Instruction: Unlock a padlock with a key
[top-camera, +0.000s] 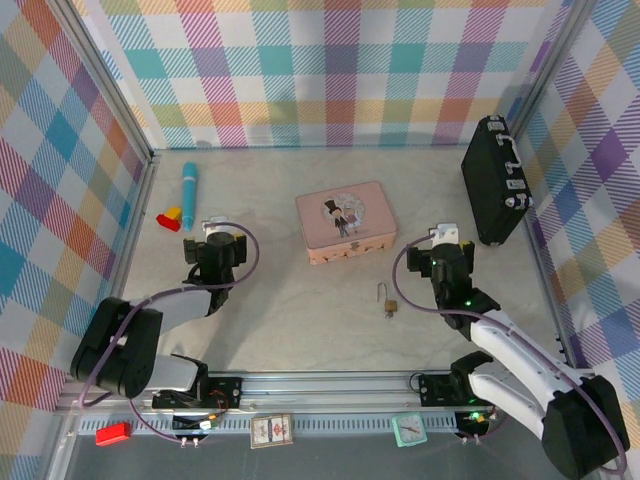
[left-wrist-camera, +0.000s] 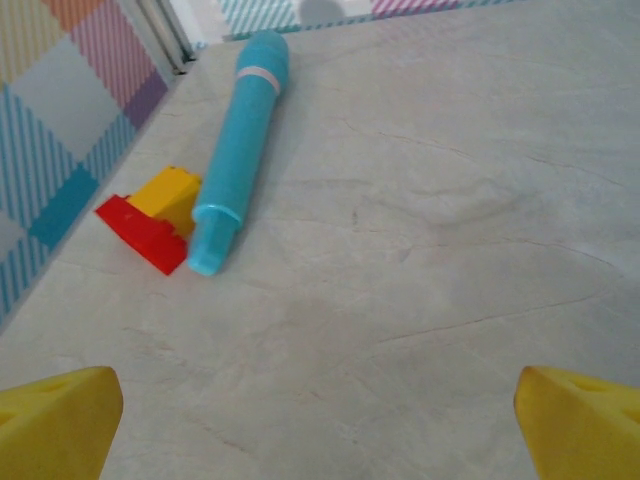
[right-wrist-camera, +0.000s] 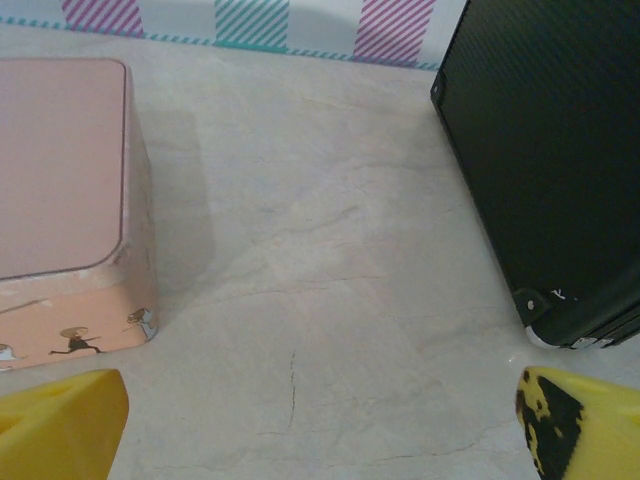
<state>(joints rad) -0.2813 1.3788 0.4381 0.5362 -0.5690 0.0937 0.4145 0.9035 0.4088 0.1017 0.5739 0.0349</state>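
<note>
Hovering | left gripper, right gripper: fingers apart, empty | padlock lower centre of top view | key: cannot make out | risk: tiny padlock may skid or tip under a pinch

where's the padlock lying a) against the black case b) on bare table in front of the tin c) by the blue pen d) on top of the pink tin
b, the padlock lies on the bare table on the near side of the pink tin, apart from it.
</note>
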